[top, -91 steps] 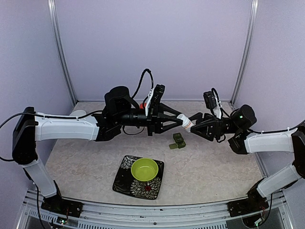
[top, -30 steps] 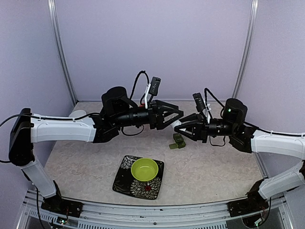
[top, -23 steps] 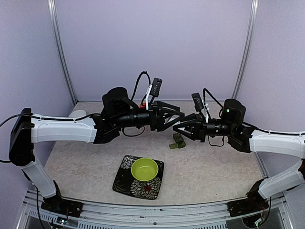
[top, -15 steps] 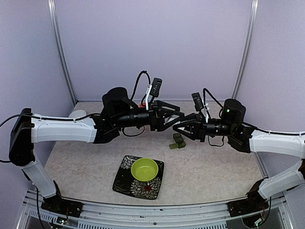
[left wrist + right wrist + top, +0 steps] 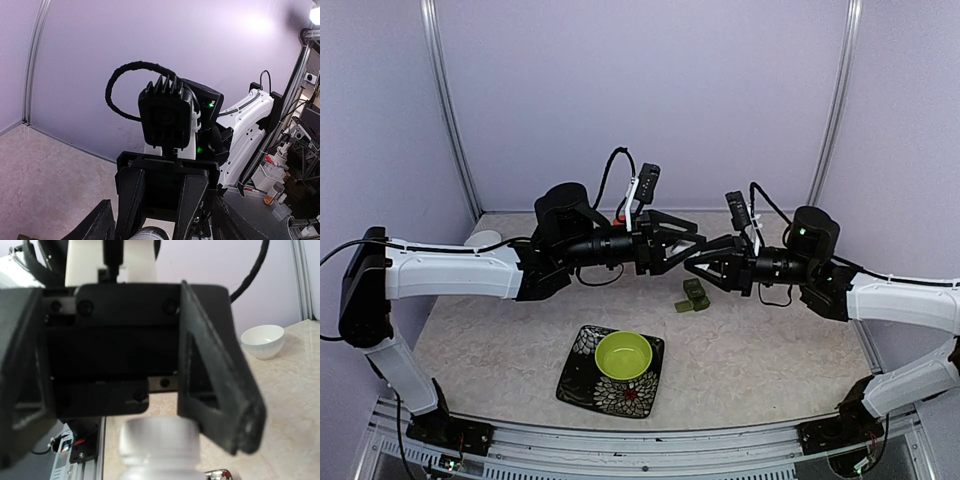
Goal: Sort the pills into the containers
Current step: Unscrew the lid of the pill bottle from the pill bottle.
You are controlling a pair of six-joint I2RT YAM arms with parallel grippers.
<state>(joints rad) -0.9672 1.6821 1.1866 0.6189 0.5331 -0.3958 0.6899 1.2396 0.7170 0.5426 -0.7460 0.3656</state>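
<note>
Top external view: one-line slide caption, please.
Left end effector and right end effector meet tip to tip in mid-air; green pillbox and lime bowl on patterned plate sit below.

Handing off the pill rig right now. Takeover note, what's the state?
Left gripper: open, fingers either side of the top of the pill bottle, not clamped.
Right gripper: shut on the pill bottle, held in the air.
Pillbox: on the table below the grippers; lid state unclear.
Done: nothing sorted that I can see; bottle not yet opened.
Left: uncap, get pills out, sort them into the pillbox compartments.
</note>
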